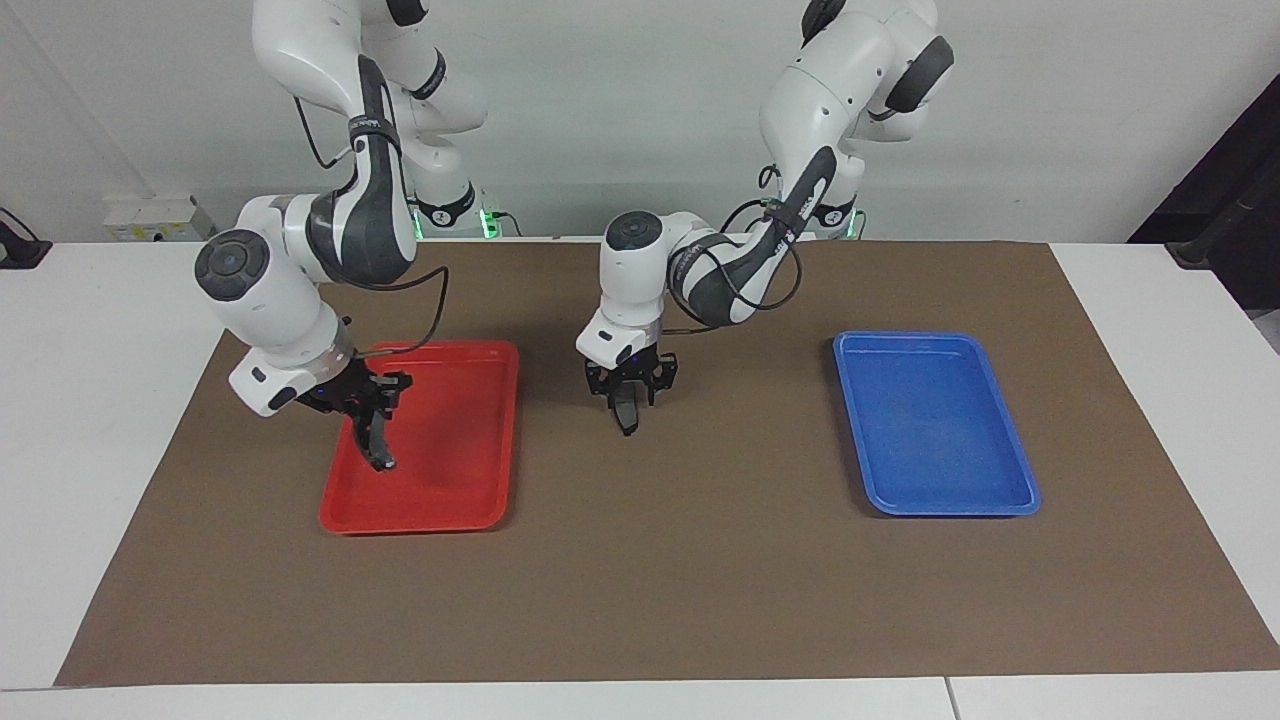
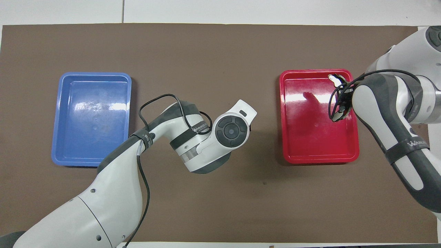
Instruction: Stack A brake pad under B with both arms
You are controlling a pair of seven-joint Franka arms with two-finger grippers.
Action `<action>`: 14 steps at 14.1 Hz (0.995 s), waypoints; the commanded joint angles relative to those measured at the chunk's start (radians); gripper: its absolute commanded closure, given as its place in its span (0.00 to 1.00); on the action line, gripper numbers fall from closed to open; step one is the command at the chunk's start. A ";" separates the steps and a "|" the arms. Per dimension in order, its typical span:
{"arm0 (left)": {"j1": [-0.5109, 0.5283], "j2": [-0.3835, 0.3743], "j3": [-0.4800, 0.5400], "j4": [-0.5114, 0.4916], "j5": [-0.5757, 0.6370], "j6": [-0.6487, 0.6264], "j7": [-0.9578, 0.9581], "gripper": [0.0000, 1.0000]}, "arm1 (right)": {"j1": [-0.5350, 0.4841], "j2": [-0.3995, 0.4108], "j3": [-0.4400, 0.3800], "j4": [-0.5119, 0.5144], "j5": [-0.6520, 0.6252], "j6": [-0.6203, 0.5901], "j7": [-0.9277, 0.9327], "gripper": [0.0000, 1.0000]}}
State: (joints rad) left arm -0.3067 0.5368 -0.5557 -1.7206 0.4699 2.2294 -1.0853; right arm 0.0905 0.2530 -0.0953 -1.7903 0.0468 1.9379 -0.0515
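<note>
The A brake pad point(image 1: 626, 412), a short dark-grey piece, is upright between the fingertips of the left gripper point(image 1: 628, 402) over the bare brown mat point(image 1: 700, 560), between the red tray point(image 1: 470, 500) and the blue tray point(image 1: 1000, 500). Whether those fingers clamp the pad or have parted from it cannot be told. In the overhead view the left arm's wrist hides both gripper and pad. B point(image 1: 377, 440), the long curved black piece, hangs on end from the right gripper point(image 1: 372, 415), whose fingers are closed on its upper part; its lower tip is well above the red tray's floor, at the tray's edge toward the right arm's end of the table.
</note>
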 commanded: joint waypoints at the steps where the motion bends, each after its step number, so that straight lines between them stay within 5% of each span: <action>1: -0.002 -0.015 0.016 0.059 0.018 -0.095 0.069 0.15 | 0.001 -0.006 0.003 0.014 -0.004 -0.025 -0.021 1.00; 3: 0.015 -0.067 0.017 0.059 0.009 -0.172 0.109 0.00 | 0.011 -0.008 0.008 0.017 0.005 -0.036 -0.019 1.00; 7: 0.095 -0.243 0.045 0.058 -0.205 -0.377 0.408 0.00 | 0.119 -0.014 0.009 0.022 0.010 -0.039 0.068 1.00; 14: 0.201 -0.576 0.359 0.059 -0.407 -0.680 0.904 0.00 | 0.405 0.023 0.011 0.048 0.074 0.059 0.427 1.00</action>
State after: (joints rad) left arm -0.1241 0.0478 -0.2714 -1.6295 0.1088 1.5965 -0.2854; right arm 0.4721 0.2554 -0.0809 -1.7604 0.0770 1.9721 0.3425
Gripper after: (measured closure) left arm 0.000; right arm 0.590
